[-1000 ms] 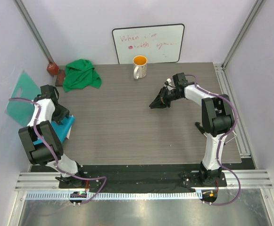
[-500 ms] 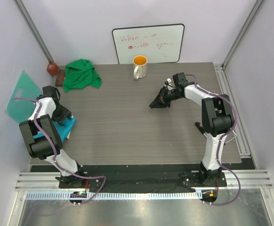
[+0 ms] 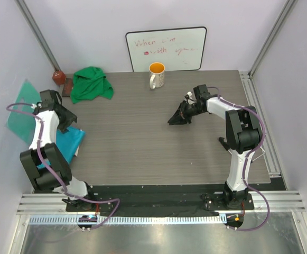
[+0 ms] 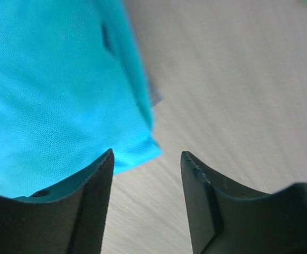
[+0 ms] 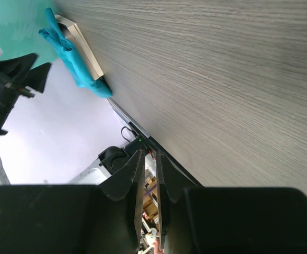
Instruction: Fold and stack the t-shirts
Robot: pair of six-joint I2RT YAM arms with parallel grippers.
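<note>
Turquoise t-shirt (image 3: 68,142) lying folded at eight o'clock on table (image 3: 142,148); left fingers (image 4: 90,211) hovering parted, empty; right fingers (image 5: 126,180) closing on nothing.

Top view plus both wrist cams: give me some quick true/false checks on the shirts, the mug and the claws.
1. The green t-shirt lies crumpled at the far left of the table. True.
2. The left claw is clamped on the turquoise t-shirt. False: its jaws stand open over the shirt's corner, not closed on it.
3. The mug stands on the turquoise t-shirt. False: it stands on bare table in front of the whiteboard.
4. The right claw holds nothing. True: its jaws are nearly together, with no cloth between them.
5. The two shirts are stacked. False: they lie well apart.
</note>
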